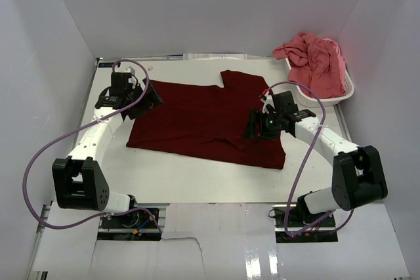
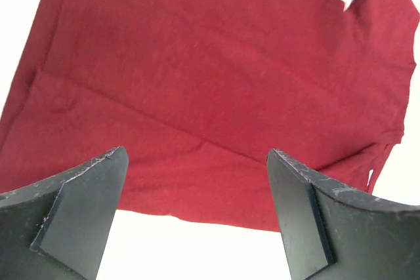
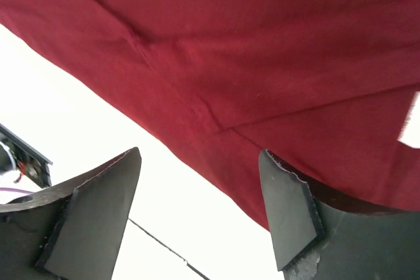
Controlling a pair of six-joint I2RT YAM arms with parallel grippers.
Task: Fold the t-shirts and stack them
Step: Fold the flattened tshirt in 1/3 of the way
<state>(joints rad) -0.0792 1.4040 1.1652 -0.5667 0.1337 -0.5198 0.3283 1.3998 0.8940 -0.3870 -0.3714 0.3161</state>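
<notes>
The left pincer [image 2: 197, 155] is seen with its jaws spread wide and nothing held between them; in the left wrist view only cloth and bare white surface are framed by the two dark fingers [image 2: 85, 208]. It is poised at the left edge of the dark maroon t-shirt [image 1: 203, 119], well above it. The right pincer [image 3: 200, 155] is likewise parted and empty, and is placed over the right part of the same shirt, close to its near hem. A crease and a folded-over layer are shown in the right wrist view (whether the fingers touch the cloth cannot be told).

The maroon t-shirt is laid out flat across the middle of the worktop [image 1: 197, 178], between the two arms, with one sleeve pointed toward the far side.

At the far right corner a white plastic basket [image 1: 331, 99] is set, well apart from the left arm and just beyond the right one. It is filled by the coral pink t-shirt [image 1: 315, 60], which is bunched up in a loose heap, piled above the rim and draped over the far edge. Nothing else can be made out inside the basket.
</notes>
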